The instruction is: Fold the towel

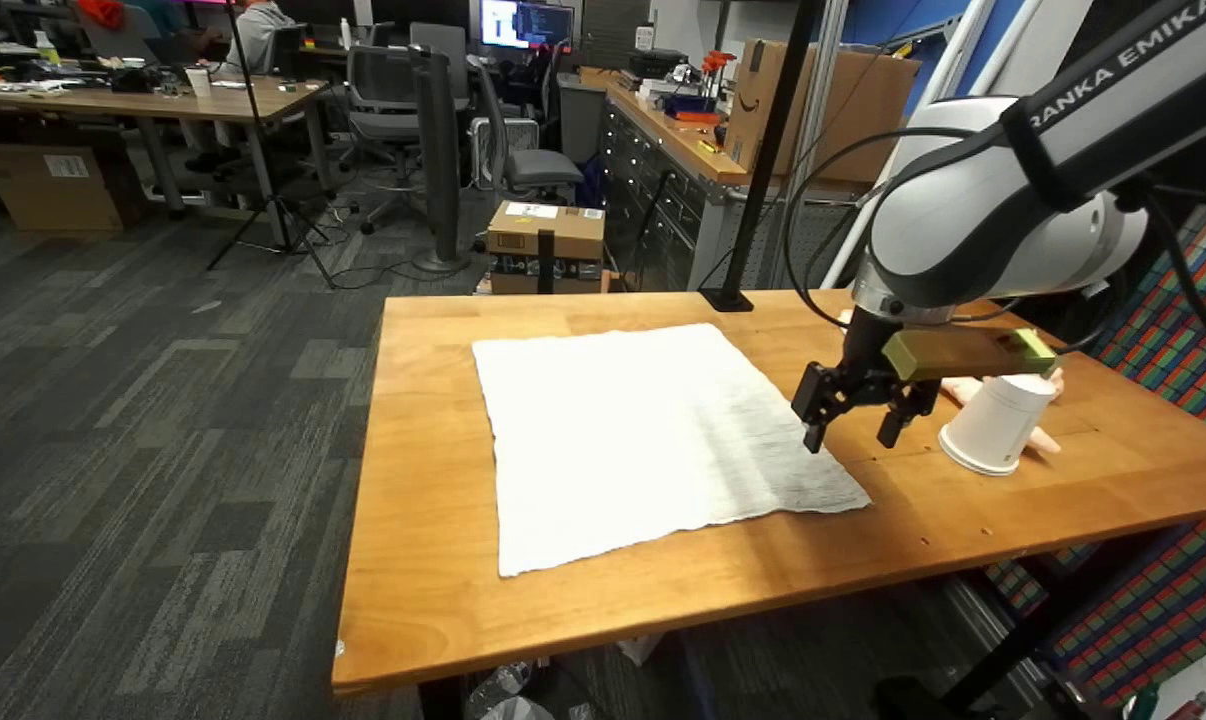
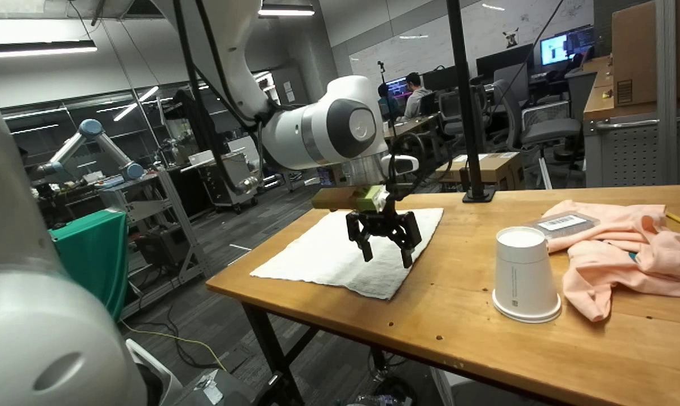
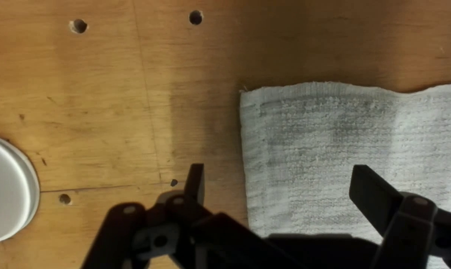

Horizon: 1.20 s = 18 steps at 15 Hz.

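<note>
Hovering: the black, two-fingered Robotiq gripper [image 1: 851,441] hangs point-down from the white-and-grey jointed arm [image 1: 948,230], its fingers apart with nothing between them.

Spread flat: the square, white, textured cloth towel [image 1: 613,450] lies unfolded on the light-brown wooden table [image 1: 423,500], at nine o'clock from the gripper in an exterior view; lying so, each edge seems free for lifting.

Straddled border: in the wrist view one fingertip stands over bare wood and the other over the towel, a towel corner at eleven o'clock from the gap; this reads as lining up a pinch on the edge. No contact shows.

Mouth down: the white, tapered paper cup [image 2: 523,270] stands upturned at nine o'clock from the gripper in the wrist view, apart from the towel; resting on its wide rim, it probably resists tipping.

Off to the side: the crumpled, peach-pink fabric [image 2: 667,270] lies at three o'clock from the cup in an exterior view, suggesting it has no part in this job.

First fold: not yet made, so the task looks barely begun; next probably comes a straight descent, fingers drawn together on the border, then a carry toward three o'clock in the wrist view.

Slip risk: the thin-looking weave may ruck or slide along the wood rather than rise.
</note>
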Each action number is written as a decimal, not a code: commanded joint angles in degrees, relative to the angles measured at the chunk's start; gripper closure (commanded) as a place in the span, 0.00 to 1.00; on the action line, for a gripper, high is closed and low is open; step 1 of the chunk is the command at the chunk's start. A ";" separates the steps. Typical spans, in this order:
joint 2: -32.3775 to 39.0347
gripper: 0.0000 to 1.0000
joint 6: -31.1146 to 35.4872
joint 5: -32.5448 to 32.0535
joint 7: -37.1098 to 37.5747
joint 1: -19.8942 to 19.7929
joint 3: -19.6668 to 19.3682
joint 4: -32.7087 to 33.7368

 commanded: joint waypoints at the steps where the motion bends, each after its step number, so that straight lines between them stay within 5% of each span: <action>1: 3.07 0.00 1.44 1.21 -0.87 -0.12 -0.50 1.49; 13: 7.60 0.02 1.09 3.04 -0.86 -0.12 -0.68 1.22; 14: 7.36 0.25 0.97 3.28 -0.88 -0.14 -0.67 1.16; 16: 7.09 0.29 0.41 3.45 -0.68 -0.06 -0.76 1.32; 18: 6.64 0.45 -0.26 3.22 -0.40 0.04 -0.95 1.38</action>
